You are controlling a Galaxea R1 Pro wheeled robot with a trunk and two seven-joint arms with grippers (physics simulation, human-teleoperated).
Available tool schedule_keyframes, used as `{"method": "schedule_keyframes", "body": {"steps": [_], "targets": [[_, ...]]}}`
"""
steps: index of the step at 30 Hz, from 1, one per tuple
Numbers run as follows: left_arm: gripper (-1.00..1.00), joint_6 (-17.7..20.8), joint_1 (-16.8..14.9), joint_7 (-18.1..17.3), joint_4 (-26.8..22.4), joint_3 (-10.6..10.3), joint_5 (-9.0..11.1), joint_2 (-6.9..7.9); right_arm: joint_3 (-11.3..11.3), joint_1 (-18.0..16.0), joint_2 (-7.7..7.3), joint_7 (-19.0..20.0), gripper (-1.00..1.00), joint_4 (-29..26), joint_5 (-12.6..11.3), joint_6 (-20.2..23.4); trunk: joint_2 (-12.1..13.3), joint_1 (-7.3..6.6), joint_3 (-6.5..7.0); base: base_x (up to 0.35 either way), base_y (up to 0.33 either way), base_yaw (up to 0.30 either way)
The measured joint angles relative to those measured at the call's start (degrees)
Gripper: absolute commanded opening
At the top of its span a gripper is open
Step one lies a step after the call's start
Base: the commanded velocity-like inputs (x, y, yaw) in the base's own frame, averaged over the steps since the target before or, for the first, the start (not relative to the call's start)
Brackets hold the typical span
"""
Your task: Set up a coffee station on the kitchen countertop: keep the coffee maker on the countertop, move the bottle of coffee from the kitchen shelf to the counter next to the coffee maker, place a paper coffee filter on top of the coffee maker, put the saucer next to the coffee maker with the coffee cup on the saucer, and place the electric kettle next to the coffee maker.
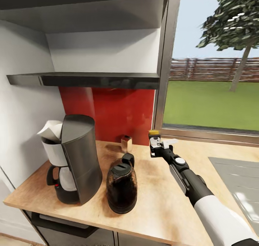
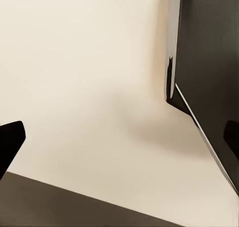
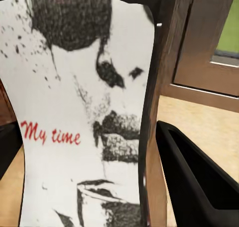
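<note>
The coffee maker (image 1: 77,159) stands at the left end of the countertop (image 1: 162,203), with the white paper coffee filter (image 1: 50,130) sitting on top of it. Just to its right is the electric kettle (image 1: 121,186). My right gripper (image 1: 155,142) is shut on the bottle of coffee (image 1: 154,133) over the counter near the window sill, right of the kettle. In the right wrist view the bottle's label (image 3: 84,117) sits between the black fingers (image 3: 194,177). Whether the bottle touches the counter I cannot tell. The black kitchen shelf (image 1: 90,80) hangs above. My left gripper (image 2: 119,137) is open, facing a pale wall.
A small shiny shaker (image 1: 126,142) stands by the red backsplash behind the kettle. A grey sink (image 1: 237,181) is set into the counter at the right. The window frame (image 1: 163,77) rises behind the held bottle. A dark panel (image 2: 209,62) is beside the left gripper.
</note>
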Motion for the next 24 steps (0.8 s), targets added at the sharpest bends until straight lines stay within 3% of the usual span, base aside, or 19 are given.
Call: {"method": "schedule_keyframes", "body": {"steps": [9, 18, 24], "targets": [[1.0, 0.0, 0.0, 0.0, -0.1, 0.1, 0.0, -0.01, -0.1, 0.0, -0.01, 0.0, -1.0, 0.0, 0.0, 0.0, 0.0, 0.0, 0.0, 0.0, 0.0, 0.116], [1.0, 0.0, 0.0, 0.1, -0.1, 0.1, 0.0, -0.01, 0.0, 0.0, 0.09, 0.0, -1.0, 0.0, -0.1, 0.0, 0.0, 0.0, 0.0, 0.0, 0.0, 0.247], [1.0, 0.0, 0.0, 0.1, -0.1, 0.1, 0.0, -0.01, 0.0, 0.0, 0.08, 0.0, -1.0, 0.1, 0.0, 0.0, 0.0, 0.0, 0.0, 0.0, 0.0, 0.069]]}}
